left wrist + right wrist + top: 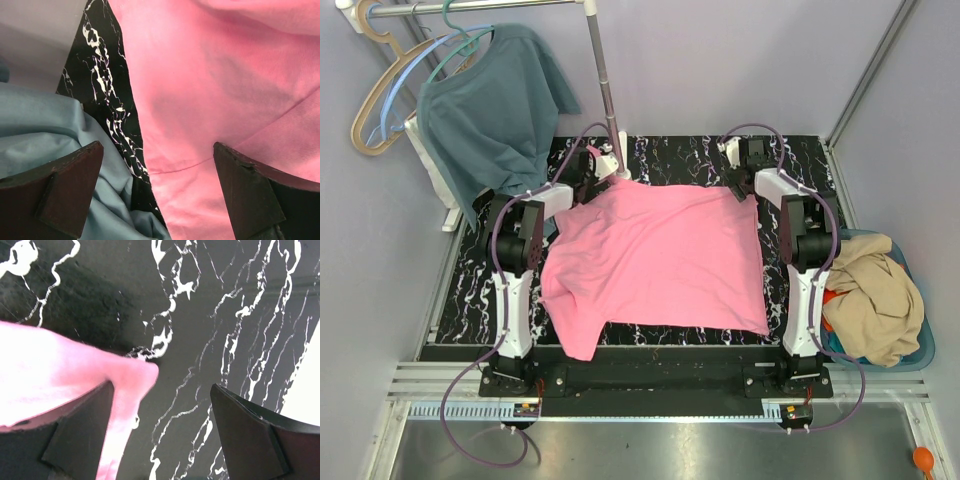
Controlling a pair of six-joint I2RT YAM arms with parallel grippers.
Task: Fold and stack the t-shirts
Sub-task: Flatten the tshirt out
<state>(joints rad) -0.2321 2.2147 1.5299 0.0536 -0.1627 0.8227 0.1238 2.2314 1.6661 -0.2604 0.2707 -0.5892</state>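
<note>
Pink t-shirt lies spread across the black marbled desk (one sleeve trails toward 7 o'clock). Left fingers spread wide over its 11 o'clock edge; right fingers spread at its 1 o'clock corner, pinching nothing. Tan t-shirt is heaped in the basket at 4 o'clock.

- Top view: even, diffuse overhead light, sharp; only soft shadows along the pink t-shirt hem at the bench near edge.
- Steel sill in front: mild glare.
- Right wrist: t-shirt blown out near white at left; right gripper fingers dark, soft.
- Left wrist: well exposed; left gripper fingers slightly blurred.
</note>
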